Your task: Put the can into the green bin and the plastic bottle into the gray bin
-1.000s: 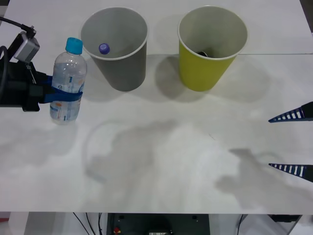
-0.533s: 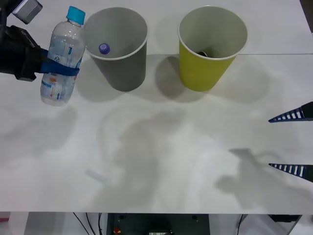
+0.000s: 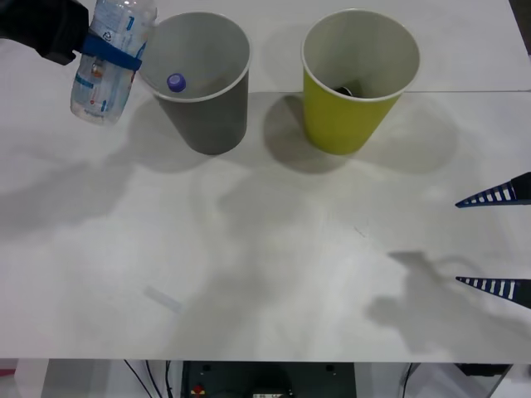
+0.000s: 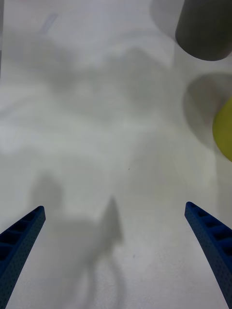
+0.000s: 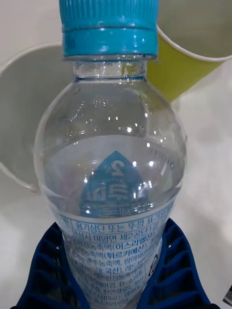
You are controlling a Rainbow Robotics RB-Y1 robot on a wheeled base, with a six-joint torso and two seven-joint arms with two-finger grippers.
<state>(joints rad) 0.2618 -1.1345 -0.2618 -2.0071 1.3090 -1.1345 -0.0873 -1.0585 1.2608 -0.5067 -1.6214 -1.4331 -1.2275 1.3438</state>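
Note:
The plastic bottle [image 3: 106,66], clear with a white-and-blue label, hangs tilted in the air at the far left, just left of the gray bin [image 3: 203,99]. My left gripper [image 3: 112,51] is shut on its middle; the cap is cut off by the front view's top edge. In the left wrist view the plastic bottle [image 5: 111,159] stands close up with its light-blue cap, blue fingers [image 5: 48,270] wrapped round it, the gray bin [image 5: 24,111] and the green bin [image 5: 183,63] behind. The green bin [image 3: 353,108] holds a dark object, likely the can [image 3: 343,89]. My right gripper [image 3: 498,240] stands open at the right edge.
A purple-capped item [image 3: 176,81] lies inside the gray bin. A small clear scrap [image 3: 162,298] lies on the white table [image 3: 274,249] near the front left. In the right wrist view the open fingers [image 4: 212,241] hover over bare table.
My left gripper has lifted the plastic bottle up and toward the gray bin's rim, tilting it; its cap has left the front view. The right arm has not moved.

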